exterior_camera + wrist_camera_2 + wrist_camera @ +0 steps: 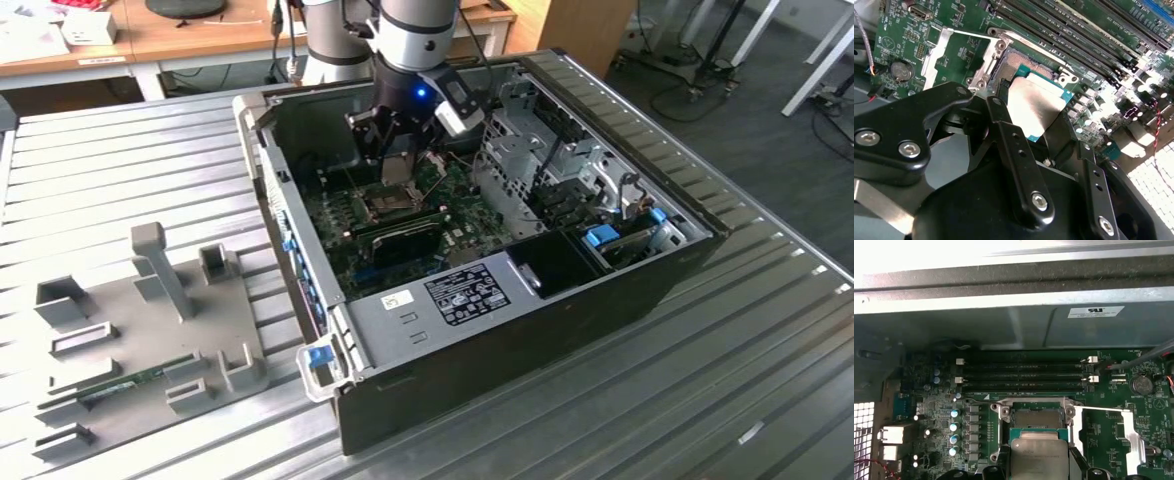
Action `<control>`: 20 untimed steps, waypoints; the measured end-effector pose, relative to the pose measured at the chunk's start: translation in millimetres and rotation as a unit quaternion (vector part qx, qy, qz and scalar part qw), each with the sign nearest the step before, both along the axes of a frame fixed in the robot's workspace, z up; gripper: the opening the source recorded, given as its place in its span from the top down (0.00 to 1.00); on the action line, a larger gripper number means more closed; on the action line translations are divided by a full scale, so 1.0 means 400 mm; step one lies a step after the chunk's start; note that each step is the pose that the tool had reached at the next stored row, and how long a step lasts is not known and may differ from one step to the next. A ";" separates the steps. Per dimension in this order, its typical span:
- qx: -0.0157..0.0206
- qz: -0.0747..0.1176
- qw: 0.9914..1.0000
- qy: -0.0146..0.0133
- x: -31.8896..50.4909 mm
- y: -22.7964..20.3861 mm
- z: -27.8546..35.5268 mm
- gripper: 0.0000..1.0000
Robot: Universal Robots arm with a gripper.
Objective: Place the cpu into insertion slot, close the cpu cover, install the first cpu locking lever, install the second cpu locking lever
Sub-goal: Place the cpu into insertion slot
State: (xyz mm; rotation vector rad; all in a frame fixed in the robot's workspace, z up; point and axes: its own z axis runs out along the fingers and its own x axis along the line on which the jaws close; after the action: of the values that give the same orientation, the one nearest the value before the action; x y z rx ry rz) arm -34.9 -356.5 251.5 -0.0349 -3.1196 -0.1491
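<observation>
Second wrist view: I pinch the cpu point(1036, 107) by its edges in my jaws, grey top up, partly over the slot point(1021, 62); I cannot tell whether they touch. The cover point(936, 50) lies swung open beside the slot. Memory slots point(1079, 30) run along its other side. In the exterior view, the open case point(534, 330) lies on the table point(134, 160).

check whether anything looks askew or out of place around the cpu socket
Nothing looks damaged. The cpu is not seated: the tool holds it over the insertion slot, whose cpu cover lies swung open beside it.
</observation>
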 end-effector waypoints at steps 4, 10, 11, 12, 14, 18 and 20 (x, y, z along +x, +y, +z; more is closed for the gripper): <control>0.000 0.000 1.000 0.000 0.000 0.000 -0.015 0.46; 0.000 0.000 1.000 0.000 0.000 0.000 -0.016 0.46; 0.000 0.000 1.000 0.000 0.000 0.000 -0.016 0.46; 0.000 -0.001 1.000 0.000 0.000 0.000 -0.016 0.46; 0.000 -0.003 1.000 0.000 0.000 0.000 -0.016 0.46; 0.000 -0.007 1.000 0.000 0.000 0.000 -0.017 0.46; 0.000 -0.008 1.000 0.000 0.000 0.000 -0.017 0.46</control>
State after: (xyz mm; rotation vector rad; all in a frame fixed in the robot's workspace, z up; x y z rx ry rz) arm -34.9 -356.5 244.8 -0.0607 -3.1200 -0.1494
